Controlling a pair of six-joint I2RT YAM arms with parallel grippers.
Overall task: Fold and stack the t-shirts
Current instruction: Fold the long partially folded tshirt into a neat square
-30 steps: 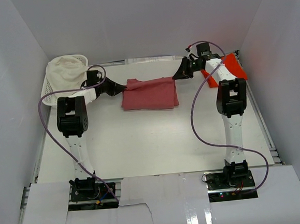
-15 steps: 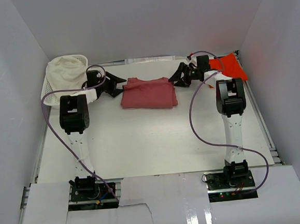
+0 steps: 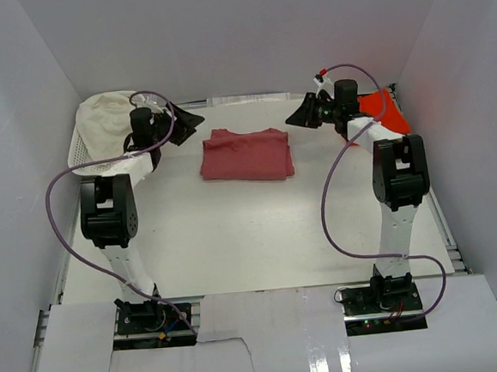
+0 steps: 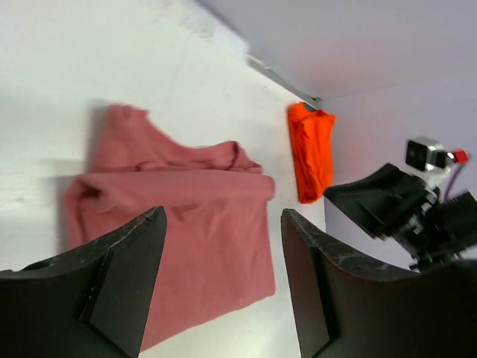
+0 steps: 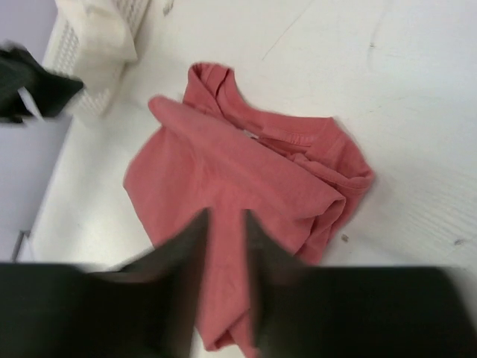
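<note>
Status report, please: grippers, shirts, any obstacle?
Left gripper open, empty. Right gripper slightly open, empty. Rose shirt folded mid-table; orange shirt far right, not stacked. No obstacle seen.

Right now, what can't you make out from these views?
Bright orange-red cotton t-shirt: top view, right arm covers part; fold unclear.
White plastic lattice basket: top view, cream cloth hides the inside.
Right claw: right wrist view, fingertips motion-blurred.

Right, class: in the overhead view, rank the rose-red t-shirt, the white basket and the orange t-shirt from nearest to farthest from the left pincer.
From the left pincer:
1. The rose-red t-shirt, just to its right, mid-table.
2. The white basket, to its left, in the far left corner.
3. The orange t-shirt, across in the far right corner.
</note>
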